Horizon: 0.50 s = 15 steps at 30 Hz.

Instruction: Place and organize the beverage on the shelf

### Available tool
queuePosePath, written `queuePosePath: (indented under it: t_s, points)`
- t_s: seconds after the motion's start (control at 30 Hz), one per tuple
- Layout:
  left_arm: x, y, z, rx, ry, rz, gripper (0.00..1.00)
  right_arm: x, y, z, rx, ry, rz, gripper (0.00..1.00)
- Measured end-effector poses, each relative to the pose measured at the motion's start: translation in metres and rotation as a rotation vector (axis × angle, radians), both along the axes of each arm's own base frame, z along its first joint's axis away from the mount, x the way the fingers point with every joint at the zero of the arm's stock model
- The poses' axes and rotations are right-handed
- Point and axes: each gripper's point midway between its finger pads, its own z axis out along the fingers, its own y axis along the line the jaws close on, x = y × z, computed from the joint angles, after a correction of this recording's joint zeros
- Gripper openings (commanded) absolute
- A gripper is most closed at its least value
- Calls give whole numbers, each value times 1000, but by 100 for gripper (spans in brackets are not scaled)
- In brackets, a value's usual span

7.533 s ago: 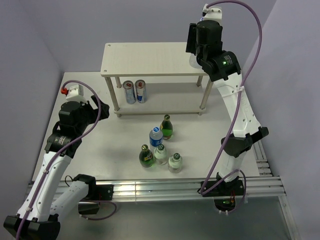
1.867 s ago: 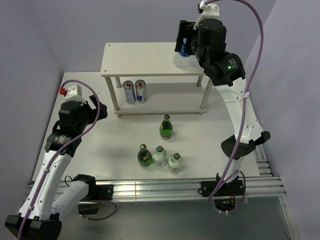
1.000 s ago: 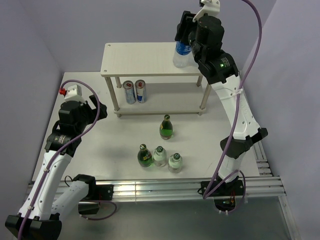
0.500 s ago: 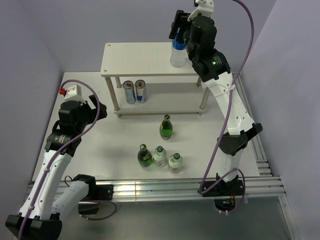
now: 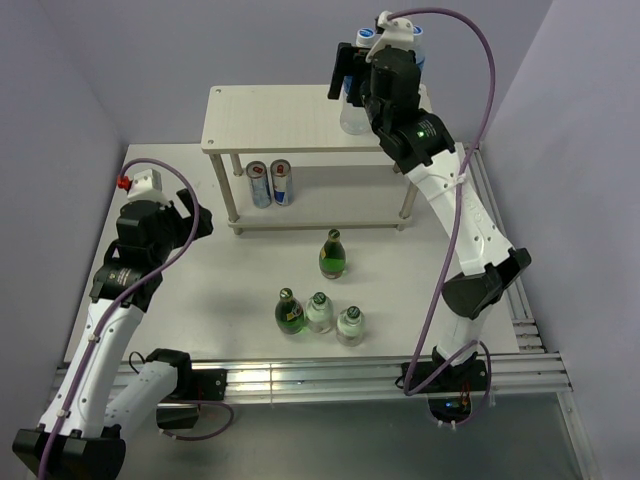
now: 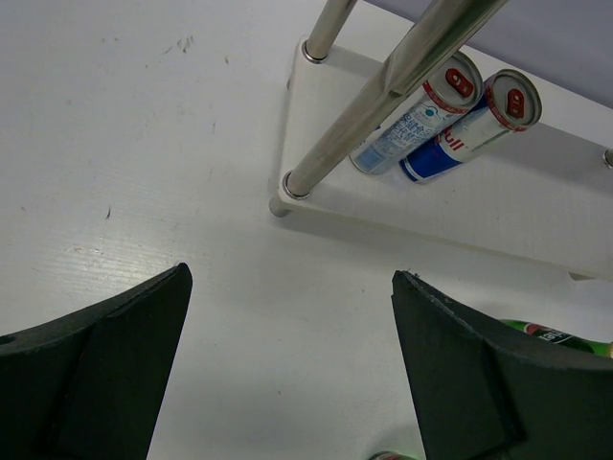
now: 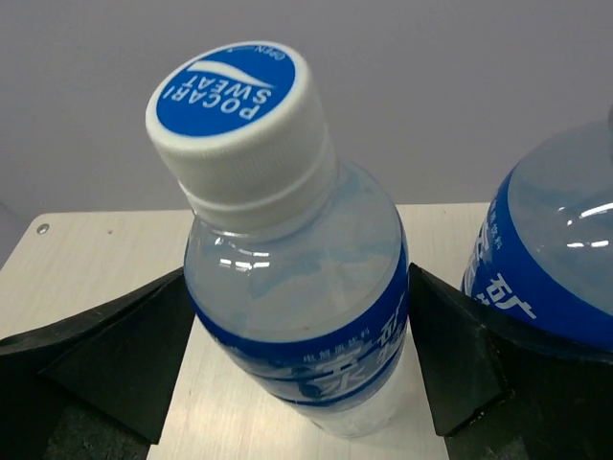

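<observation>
Water bottle (image 7: 287, 287), on the table secs ago, now stands on shelf (image 5: 270, 115) top, right end, beside another bottle (image 7: 556, 259); R gripper (image 7: 297, 321) flanks it, grip unclear; L gripper (image 6: 287, 326) open, empty; four table bottles (image 5: 320, 312) remain.

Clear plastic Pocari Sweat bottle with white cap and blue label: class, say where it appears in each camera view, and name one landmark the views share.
Top external: the clear plastic bottle stands on the right part of the top board, partly hidden by the right gripper.
Left wrist: not in it.
Right wrist: picture centre, upright, fingers either side.
Shared landmark: the pale beige shelf, partly seen in every view.
</observation>
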Motion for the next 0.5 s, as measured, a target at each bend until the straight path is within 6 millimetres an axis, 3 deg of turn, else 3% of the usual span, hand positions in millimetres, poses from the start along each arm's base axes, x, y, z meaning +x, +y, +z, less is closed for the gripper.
queuePosePath:
  t_s: [0.5]
  points:
    - [1, 3, 0, 0, 1, 9, 92, -34, 1, 0, 9, 14, 24, 99]
